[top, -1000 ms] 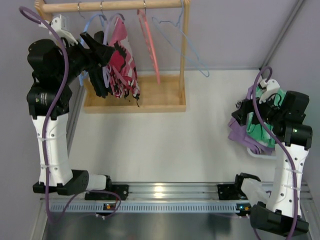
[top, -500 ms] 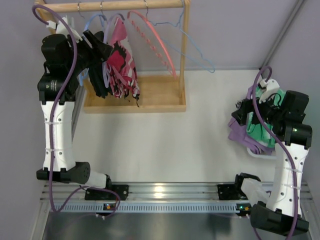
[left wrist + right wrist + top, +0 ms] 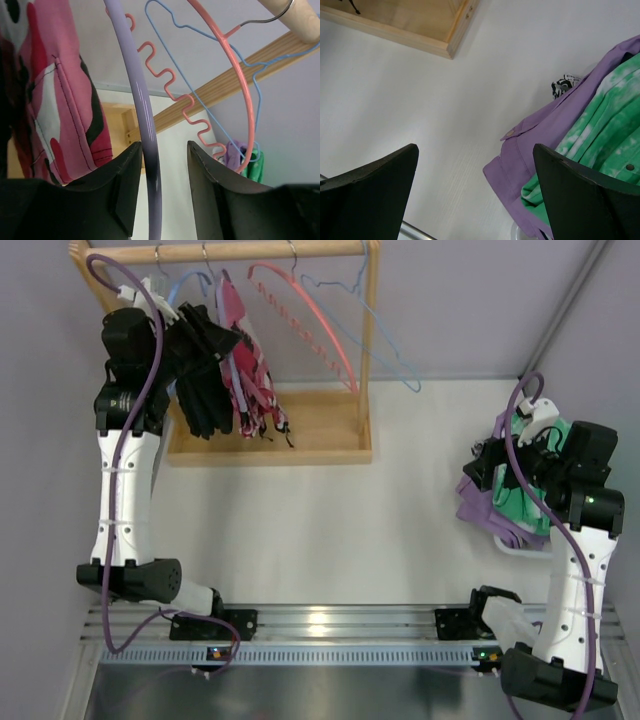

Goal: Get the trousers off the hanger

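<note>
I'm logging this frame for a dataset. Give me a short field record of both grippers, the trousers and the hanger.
left gripper: open, jaws either side of the hanger arm
right gripper: open, empty, above the table beside a clothes pile
trousers: on the hanger, hanging from the rail
neighbour: salmon hanger on the same rail

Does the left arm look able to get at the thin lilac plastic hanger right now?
Probably yes: the left gripper straddles the thin lilac plastic hanger, whose bar runs between its parted jaws with nothing blocking.
</note>
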`<state>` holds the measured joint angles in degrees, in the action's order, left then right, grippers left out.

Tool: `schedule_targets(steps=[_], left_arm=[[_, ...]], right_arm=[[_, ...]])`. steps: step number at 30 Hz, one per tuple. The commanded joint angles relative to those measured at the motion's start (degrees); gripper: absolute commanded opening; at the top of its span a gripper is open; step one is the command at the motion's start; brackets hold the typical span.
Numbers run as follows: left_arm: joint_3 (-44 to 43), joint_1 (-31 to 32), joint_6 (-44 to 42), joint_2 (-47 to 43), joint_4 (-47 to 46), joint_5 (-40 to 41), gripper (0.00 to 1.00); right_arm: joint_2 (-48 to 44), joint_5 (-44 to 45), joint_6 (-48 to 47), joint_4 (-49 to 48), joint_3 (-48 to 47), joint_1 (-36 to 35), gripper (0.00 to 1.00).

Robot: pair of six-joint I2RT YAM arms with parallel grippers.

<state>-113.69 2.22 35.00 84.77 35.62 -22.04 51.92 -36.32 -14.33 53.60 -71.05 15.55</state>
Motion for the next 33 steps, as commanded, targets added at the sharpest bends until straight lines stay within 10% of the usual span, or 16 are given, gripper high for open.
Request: schedule_targets(steps=[1, 12, 33], left_arm=[[2.2, -0.4, 5.8, -0.7, -9.9, -3.8, 0.47], [10.2, -0.9, 19.3, 0.3, -27.7, -8.8, 0.38], [12.4, -0.6, 22.6, 3.6, -30.4, -8.0, 0.39]], right_arm=[[-0.1, -1.0, -0.4, -0.5, -1.6, 0.5, 0.99], [-0.5, -0.4, -1.1, -0.3, -1.0, 0.6, 0.99], [0.2, -0.5, -0.7, -1.0, -0.6, 0.5, 0.99]])
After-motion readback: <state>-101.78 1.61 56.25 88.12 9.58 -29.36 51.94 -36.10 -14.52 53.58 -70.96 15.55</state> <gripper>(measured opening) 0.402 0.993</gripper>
